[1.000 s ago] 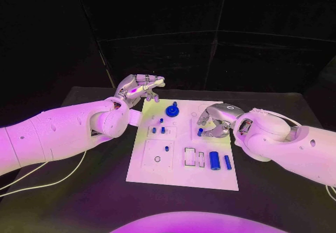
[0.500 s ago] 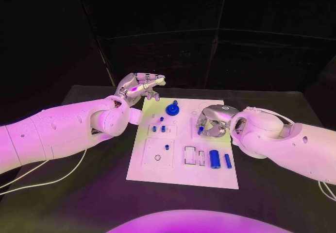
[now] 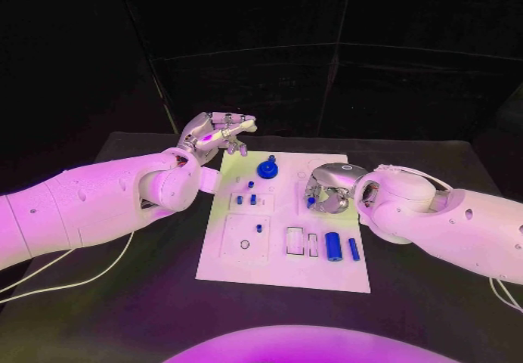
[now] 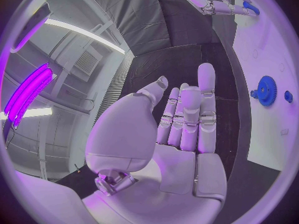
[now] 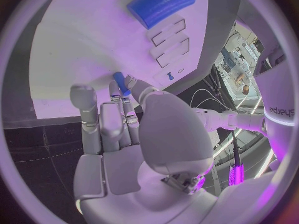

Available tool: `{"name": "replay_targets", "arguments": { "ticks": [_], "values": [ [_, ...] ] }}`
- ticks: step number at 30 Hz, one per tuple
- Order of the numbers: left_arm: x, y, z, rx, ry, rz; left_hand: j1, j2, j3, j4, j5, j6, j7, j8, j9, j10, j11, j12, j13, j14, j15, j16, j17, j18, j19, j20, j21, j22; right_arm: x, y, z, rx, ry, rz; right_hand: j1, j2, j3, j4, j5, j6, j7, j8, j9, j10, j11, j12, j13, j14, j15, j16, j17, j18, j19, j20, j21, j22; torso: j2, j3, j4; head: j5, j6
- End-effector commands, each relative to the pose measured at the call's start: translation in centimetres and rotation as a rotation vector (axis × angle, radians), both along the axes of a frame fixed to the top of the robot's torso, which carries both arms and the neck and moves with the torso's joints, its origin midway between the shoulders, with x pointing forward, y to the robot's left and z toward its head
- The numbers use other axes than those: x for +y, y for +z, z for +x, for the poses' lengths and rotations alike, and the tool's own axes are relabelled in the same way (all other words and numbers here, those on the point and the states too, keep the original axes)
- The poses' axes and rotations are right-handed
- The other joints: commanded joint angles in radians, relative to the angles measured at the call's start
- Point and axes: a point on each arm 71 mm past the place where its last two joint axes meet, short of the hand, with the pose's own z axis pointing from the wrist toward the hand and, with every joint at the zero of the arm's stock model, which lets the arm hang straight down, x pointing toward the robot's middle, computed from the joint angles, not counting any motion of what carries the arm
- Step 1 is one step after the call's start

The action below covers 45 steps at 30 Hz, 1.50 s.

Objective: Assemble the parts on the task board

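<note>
The right hand pinches a small blue peg in its fingers over the board's right middle. Lower it straight and upright into its hole, easing off only once seated. The left hand, fingers loosely spread and empty, hovers beyond the far left corner.

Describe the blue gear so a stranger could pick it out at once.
Start at the white task board in the middle of the black table and go to its far edge, near the left hand. The gear lies there, the one round toothed blue part; the other blue parts are plain pegs and cylinders.
</note>
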Motion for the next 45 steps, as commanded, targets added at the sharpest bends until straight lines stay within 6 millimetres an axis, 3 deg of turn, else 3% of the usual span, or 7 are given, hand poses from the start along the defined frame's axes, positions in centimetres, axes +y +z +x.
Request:
{"name": "replay_targets", "arguments": {
  "ticks": [1,6,11,19,33,38,45],
  "values": [
    [-0.2,0.2,0.0,-0.005,-0.016,-0.011,0.006,0.004,-0.008,0.0,-0.001,-0.006,0.0,0.005,-0.001,-0.008,-0.002,0.007,-0.001,-0.006,-0.003,0.001,0.001,0.019,-0.003,0.006,-0.004,-0.001,0.2,0.1,0.0,-0.016,0.002,0.003,0.006,0.017,0.016,-0.001,-0.016,0.014,-0.003,0.003,-0.001,0.012,-0.002,-0.008,0.001,0.016,-0.008,0.008,0.0,-0.006,0.007,-0.003,0.007,0.004,-0.001,-0.0008,0.0005,-0.002,-0.001],
    [-0.1,0.2,-0.1,-0.005,-0.016,-0.012,0.006,0.004,-0.008,0.0,-0.001,-0.006,0.0,0.005,-0.001,-0.008,-0.002,0.007,-0.001,-0.006,-0.003,0.001,0.001,0.019,-0.003,0.006,-0.004,-0.001,0.1,0.8,-0.2,-0.083,-0.006,0.06,0.018,0.029,0.037,-0.008,-0.029,0.036,-0.006,0.01,0.002,0.038,-0.007,-0.009,0.005,0.016,-0.012,0.011,0.002,-0.008,0.013,-0.006,0.017,0.018,-0.002,0.0,0.0014,0.002,-0.001],
    [0.1,0.2,-0.1,-0.005,-0.012,-0.01,0.006,0.004,-0.008,0.0,-0.001,-0.006,0.0,0.005,-0.001,-0.008,-0.002,0.007,-0.001,-0.006,-0.003,0.001,0.001,0.019,-0.003,0.006,-0.004,-0.001,-0.2,1.9,-1.1,-0.143,-0.002,0.134,0.017,0.028,0.041,-0.009,-0.03,0.045,-0.007,0.013,0.003,0.046,-0.009,-0.01,0.006,0.017,-0.014,0.014,0.006,-0.01,0.017,-0.008,0.024,0.028,-0.004,-0.0014,-0.0028,0.002,-0.001],
    [0.2,0.2,-0.1,-0.005,-0.01,-0.01,0.008,0.006,-0.009,-0.001,-0.001,-0.007,0.0,0.005,-0.001,-0.01,-0.002,0.007,-0.001,-0.007,-0.003,0.002,0.001,0.019,-0.003,0.006,-0.005,-0.002,0.0,3.5,-2.9,-0.174,0.04,0.259,0.012,0.018,0.046,-0.011,-0.01,0.048,-0.007,0.012,0.002,0.051,-0.009,-0.019,0.005,0.018,-0.015,0.018,0.01,-0.012,0.021,-0.009,0.032,0.04,-0.005,-0.0018,-0.0008,0.001,0.004],
    [-0.2,0.2,0.0,-0.005,-0.018,-0.012,0.008,0.006,-0.009,-0.001,-0.001,-0.007,0.0,0.005,-0.001,-0.01,-0.002,0.007,-0.001,-0.007,-0.003,0.002,0.001,0.02,-0.003,0.006,-0.005,-0.002,7.4,4.0,-5.0,-0.089,0.251,0.394,0.01,0.017,0.05,-0.011,-0.002,0.048,-0.007,0.01,0.001,0.053,-0.009,-0.024,0.005,0.017,-0.015,0.018,0.008,-0.012,0.02,-0.01,0.033,0.039,-0.002,-0.0025,0.0021,0.015,0.001],
    [-0.4,0.2,0.0,-0.006,-0.021,-0.014,0.008,0.006,-0.009,-0.001,-0.001,-0.007,0.0,0.005,-0.001,-0.01,-0.002,0.007,-0.001,-0.007,-0.003,0.002,0.001,0.02,-0.003,0.006,-0.005,-0.002,10.0,2.5,-5.8,-0.019,0.321,0.387,0.004,0.013,0.048,-0.009,0.003,0.047,-0.005,0.008,0.0,0.053,-0.007,-0.03,0.005,0.017,-0.014,0.018,0.005,-0.012,0.018,-0.01,0.031,0.036,-0.001,-0.0027,0.0015,0.025,-0.004],
    [-0.6,0.2,0.0,-0.007,-0.023,-0.015,0.008,0.007,-0.009,-0.001,-0.001,-0.007,0.0,0.005,-0.001,-0.011,-0.002,0.007,-0.001,-0.007,-0.003,0.002,0.001,0.02,-0.003,0.006,-0.005,-0.002,11.3,0.4,-6.3,0.053,0.344,0.352,0.003,0.012,0.048,-0.008,0.005,0.047,-0.005,0.008,0.0,0.053,-0.007,-0.031,0.005,0.017,-0.014,0.018,0.004,-0.011,0.017,-0.01,0.03,0.035,-0.002,-0.0015,-0.0018,0.041,-0.012]
  ]
}}
